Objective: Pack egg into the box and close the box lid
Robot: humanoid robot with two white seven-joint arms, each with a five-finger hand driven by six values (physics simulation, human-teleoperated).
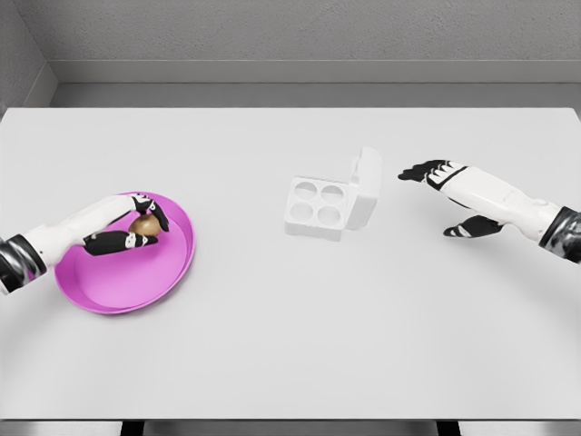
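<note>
While my left hand (136,232) closes loosely around the egg (145,223) in the pink dish (91,295) at 9 o'clock, a weak grip risks dropping it before the box (320,207); my right hand (445,195) hovers open at 3 o'clock.

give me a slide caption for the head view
Left hand grasps the egg over the pink plate; open white box waits, right hand open.

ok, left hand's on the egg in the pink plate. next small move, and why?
Probably lift the egg straight up clear of the pink plate. The left hand has its fingers curled around it, and the box sits open to the right with all four cups empty. The right hand hovers open beside the lid.
</note>
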